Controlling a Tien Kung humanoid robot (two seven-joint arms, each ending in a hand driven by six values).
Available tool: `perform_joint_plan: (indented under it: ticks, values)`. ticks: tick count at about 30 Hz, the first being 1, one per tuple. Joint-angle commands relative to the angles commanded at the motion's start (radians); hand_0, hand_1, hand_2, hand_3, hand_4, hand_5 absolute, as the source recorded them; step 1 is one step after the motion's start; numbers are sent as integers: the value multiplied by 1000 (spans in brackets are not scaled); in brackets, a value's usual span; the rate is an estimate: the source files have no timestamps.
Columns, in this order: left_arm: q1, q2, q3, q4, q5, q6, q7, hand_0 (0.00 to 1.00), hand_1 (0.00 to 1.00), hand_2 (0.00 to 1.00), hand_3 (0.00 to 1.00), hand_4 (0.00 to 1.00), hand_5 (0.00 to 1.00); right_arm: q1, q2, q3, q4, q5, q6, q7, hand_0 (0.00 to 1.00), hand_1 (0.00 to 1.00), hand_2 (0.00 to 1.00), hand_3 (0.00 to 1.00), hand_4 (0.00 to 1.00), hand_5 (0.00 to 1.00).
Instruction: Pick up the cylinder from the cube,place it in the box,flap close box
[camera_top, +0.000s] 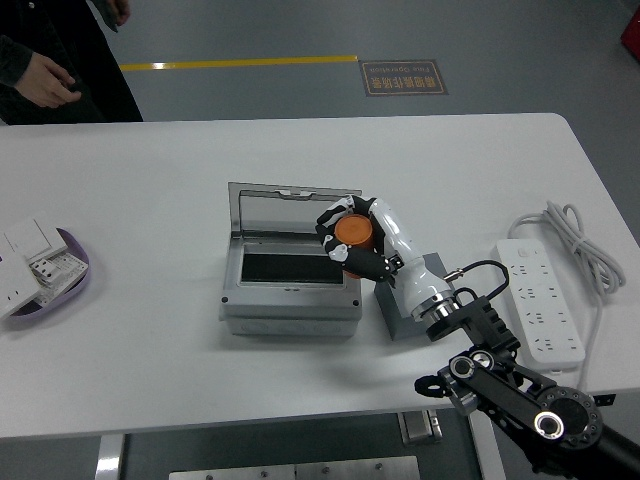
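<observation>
Progress is looking about halfway, as I am judging it. The right robot hand (352, 238) is grasping the orange cylinder (353, 231), with its black and white fingers (331, 216) curling around the sides, and it is holding the cylinder in the air above the right part of the open box (290, 262). The grey cube (408, 305) is standing just beside the box on its right, and nothing is lying on the part of its top that is showing, so the picking step seems done. The cylinder is not yet resting in the box, and the flap (292, 212) is standing up at the far side, so placing and closing are what is left. The left hand is not showing.

The cylinder is looking short and round, with a smooth flat top. The box is a grey rectangular case, seemingly of plastic, with a dark inside; its flap is a clear pane in a grey frame. The cube is dull grey with plain faces. The surface (150, 360) is white and smooth. At the right side a white power strip (540, 298) with a coiled cable is lying, and at the left edge a purple tray (68, 285) is carrying white parts. At the top left a person's hand (50, 80) is showing, away from the surface.
</observation>
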Motion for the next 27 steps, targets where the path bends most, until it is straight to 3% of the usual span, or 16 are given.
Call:
perform_joint_plan:
  ticks: [1, 2, 7, 8, 9, 18, 27]
  values:
    - [0, 0, -1, 0, 1, 0, 0, 581, 615, 611, 648, 656, 144, 12, 1, -15, 6, -13, -2, -13, 212, 284, 252, 232, 2, 2]
    - [0, 1, -1, 0, 3, -1, 1, 581, 615, 611, 649, 656, 144, 24, 3, -29, 10, -28, -3, -25, 109, 247, 255, 231, 2, 2]
    - [0, 2, -3, 0, 6, -1, 1, 581, 615, 611, 649, 656, 144, 86, 16, -87, 7, -108, 3, -90, 109, 247, 255, 231, 2, 2]
    - [0, 2, -4, 0, 7, -1, 1, 580, 615, 611, 648, 656, 145, 94, 18, -92, 6, -126, 5, -106, 32, 186, 258, 227, 2, 2]
    - [0, 2, -4, 0, 7, -1, 1, 580, 615, 611, 648, 656, 145, 105, 21, -93, 3, -149, 11, -125, 32, 186, 258, 227, 2, 2]
    - [-1, 3, -4, 0, 9, -2, 2, 580, 615, 611, 647, 656, 145, 191, 45, -64, -16, -465, 156, -354, 2, 163, 254, 220, 2, 2]
    - [-4, 5, -3, 0, 8, -1, 2, 581, 615, 611, 647, 655, 144, 245, 68, -108, -9, -683, 213, -504, 12, 185, 274, 232, 2, 2]
